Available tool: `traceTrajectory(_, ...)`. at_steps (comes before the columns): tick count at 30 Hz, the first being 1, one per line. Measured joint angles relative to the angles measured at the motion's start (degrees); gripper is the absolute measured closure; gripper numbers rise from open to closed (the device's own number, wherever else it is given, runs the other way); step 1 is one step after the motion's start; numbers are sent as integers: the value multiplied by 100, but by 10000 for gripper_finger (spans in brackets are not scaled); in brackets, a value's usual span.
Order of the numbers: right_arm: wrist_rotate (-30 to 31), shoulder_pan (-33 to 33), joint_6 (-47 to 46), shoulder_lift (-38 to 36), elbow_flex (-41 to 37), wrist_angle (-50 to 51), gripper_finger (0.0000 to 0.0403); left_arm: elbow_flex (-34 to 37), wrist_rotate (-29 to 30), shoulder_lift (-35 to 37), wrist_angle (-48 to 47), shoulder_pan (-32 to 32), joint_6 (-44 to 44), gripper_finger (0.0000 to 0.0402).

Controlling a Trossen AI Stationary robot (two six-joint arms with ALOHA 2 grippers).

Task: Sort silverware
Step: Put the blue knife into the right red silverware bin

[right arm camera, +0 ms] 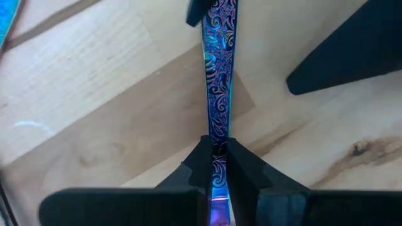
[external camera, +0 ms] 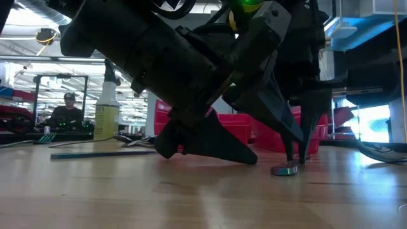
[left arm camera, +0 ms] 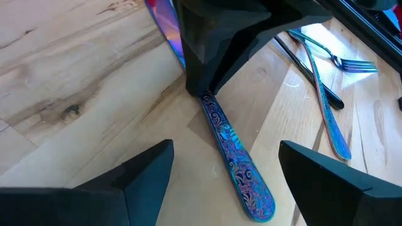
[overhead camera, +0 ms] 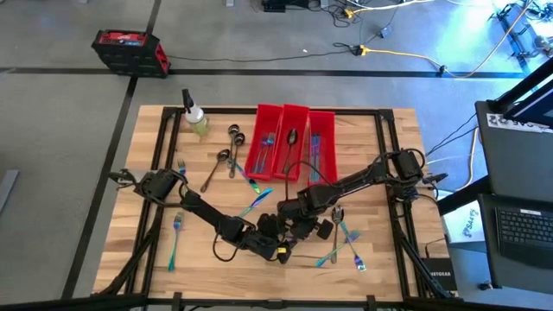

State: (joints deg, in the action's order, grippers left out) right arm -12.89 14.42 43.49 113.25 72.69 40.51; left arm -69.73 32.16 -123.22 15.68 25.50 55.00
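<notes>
Right gripper pinches the iridescent utensil's handle lying mid-table; left gripper hovers wide astride it. Thin, stiff, light, slick metal — best gripped across the handle's narrow edges.

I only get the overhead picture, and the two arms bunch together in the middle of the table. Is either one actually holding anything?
Observer: Yes. The right gripper is shut on an iridescent piece of silverware, pinching its patterned handle.
Operator: And the left one?
Observer: The left gripper is open, its fingers either side of that same handle's end, not touching it.
Operator: Is the piece lifted off the table?
Observer: The handle's far end seems to lie on the wooden table; I cannot tell about the rest.
</notes>
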Motion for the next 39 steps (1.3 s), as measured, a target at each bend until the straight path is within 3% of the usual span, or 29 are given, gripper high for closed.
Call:
traceTrajectory(16,-49,30,-136,-11,576,393,391,0,-4,0,44,-4,-102,123)
traceTrajectory(27,-56,61,143,-17,466,718,383,0,-4,1,35,-4,-100,123)
traceTrajectory(39,-121,52,448,-27,-47,-261,239,0,0,2,32,-4,4,123)
